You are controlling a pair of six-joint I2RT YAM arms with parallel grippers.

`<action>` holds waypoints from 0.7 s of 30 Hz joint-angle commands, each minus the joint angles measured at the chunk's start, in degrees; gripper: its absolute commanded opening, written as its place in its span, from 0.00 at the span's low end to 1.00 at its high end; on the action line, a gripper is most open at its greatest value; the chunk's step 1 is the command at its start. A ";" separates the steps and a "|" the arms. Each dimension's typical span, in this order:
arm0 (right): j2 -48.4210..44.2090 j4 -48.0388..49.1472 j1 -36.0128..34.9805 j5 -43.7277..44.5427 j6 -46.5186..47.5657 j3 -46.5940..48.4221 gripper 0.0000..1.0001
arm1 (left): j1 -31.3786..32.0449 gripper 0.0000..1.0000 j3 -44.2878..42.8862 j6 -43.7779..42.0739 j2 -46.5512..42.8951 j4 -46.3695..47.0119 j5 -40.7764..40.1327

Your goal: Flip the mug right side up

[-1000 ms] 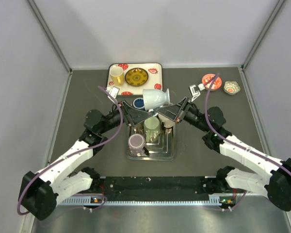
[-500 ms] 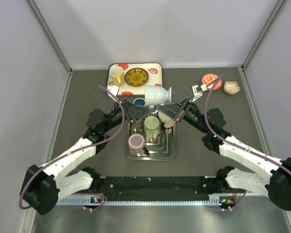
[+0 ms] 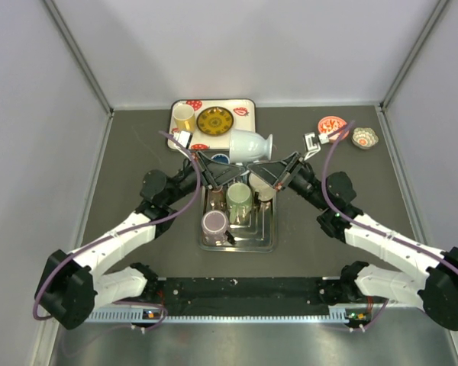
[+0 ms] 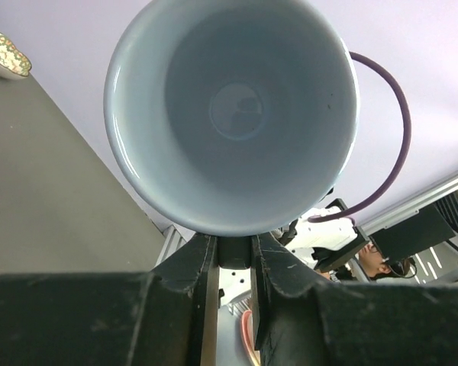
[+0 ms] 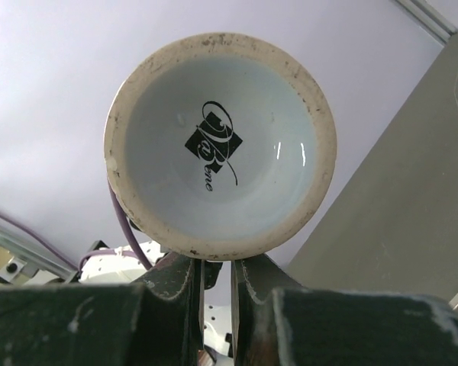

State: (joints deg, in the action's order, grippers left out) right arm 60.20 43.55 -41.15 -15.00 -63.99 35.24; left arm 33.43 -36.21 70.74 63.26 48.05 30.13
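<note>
A pale blue-white mug [image 3: 249,145] hangs on its side in mid-air above the far end of a steel tray [image 3: 252,242] at the centre of the dark worktop [image 3: 137,152], mouth to the left and flared foot to the right, with both arms reaching in from below. The left tool [image 3: 221,169] is under the mouth end. Its wrist camera looks straight into the glazed bowl of the mug [image 4: 233,114], and the left tool [image 4: 234,248] is pinched tight on the mug's pale rim. The right tool [image 3: 269,171] sits at the foot end, where its camera faces the unglazed foot ring and a black printed mark on the base [image 5: 220,145]. There the right tool [image 5: 216,267] is drawn almost together just under the ring – whether it grips the mug or only meets it cannot be told. A green cup [image 3: 239,200] and a lilac cup [image 3: 214,223] stand in the steel tray. At the back left, a white tray [image 3: 233,122] carries a yellow cup [image 3: 184,118] and a dark plate [image 3: 213,120]. A red saucer [image 3: 332,124] and a patterned bowl [image 3: 364,137] lie side by side at the back right – well apart from the mug.
</note>
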 commanded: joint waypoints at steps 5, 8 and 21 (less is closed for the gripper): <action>-1.75 -4.43 -2.45 -7.49 4.30 -0.53 0.09 | 0.41 0.00 -2.20 -4.46 -4.37 5.23 -2.53; -3.07 -8.47 -2.45 -7.94 6.50 0.61 0.36 | 0.41 0.00 -1.85 -8.59 -6.75 1.45 -3.23; -14.65 -52.30 -2.45 3.73 25.21 12.20 0.62 | -0.47 0.00 -15.89 -36.52 -19.67 -45.10 -29.09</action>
State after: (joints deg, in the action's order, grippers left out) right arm 53.19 11.05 -43.13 -18.15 -49.41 41.04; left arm 33.45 -39.42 50.92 47.59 21.50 19.33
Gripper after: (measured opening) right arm 0.621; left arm 0.216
